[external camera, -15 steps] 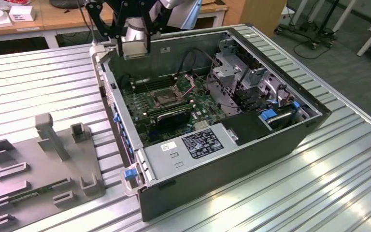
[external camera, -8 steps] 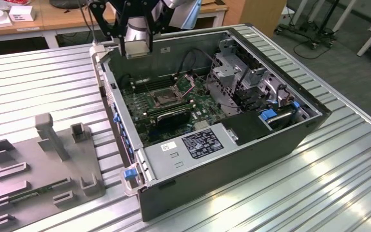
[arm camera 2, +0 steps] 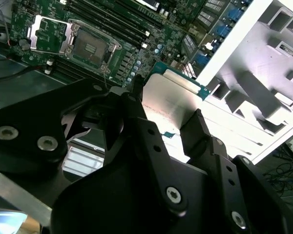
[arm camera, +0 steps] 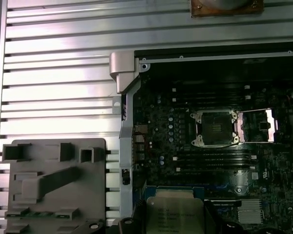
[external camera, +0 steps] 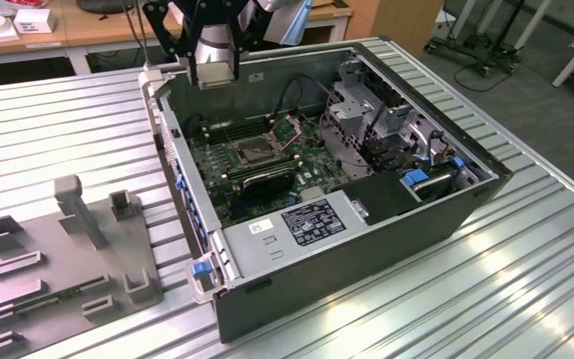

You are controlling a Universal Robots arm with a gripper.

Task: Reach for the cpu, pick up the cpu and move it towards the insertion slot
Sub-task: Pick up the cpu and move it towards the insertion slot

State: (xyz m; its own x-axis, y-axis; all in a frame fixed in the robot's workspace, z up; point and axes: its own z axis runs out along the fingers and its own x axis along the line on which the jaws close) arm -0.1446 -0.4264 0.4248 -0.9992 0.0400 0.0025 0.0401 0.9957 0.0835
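one gripper [arm camera 2: 171, 124] pinches one cpu [arm camera 2: 168, 100] between two fingers [arm camera 2: 198, 129] above the open computer case [external camera: 466, 217], its one insertion slot [arm camera: 214, 127] at five o'clock of the chip in the exterior view, on a ribbed metal table [external camera: 57, 127].

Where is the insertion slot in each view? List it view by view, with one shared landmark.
Exterior view: the insertion slot sits mid-board inside the open case.
Second wrist view: the slot lies on the board beyond the cpu.
First wrist view: the slot lies beyond the cpu.
Shared landmark: the long black memory slots beside it.
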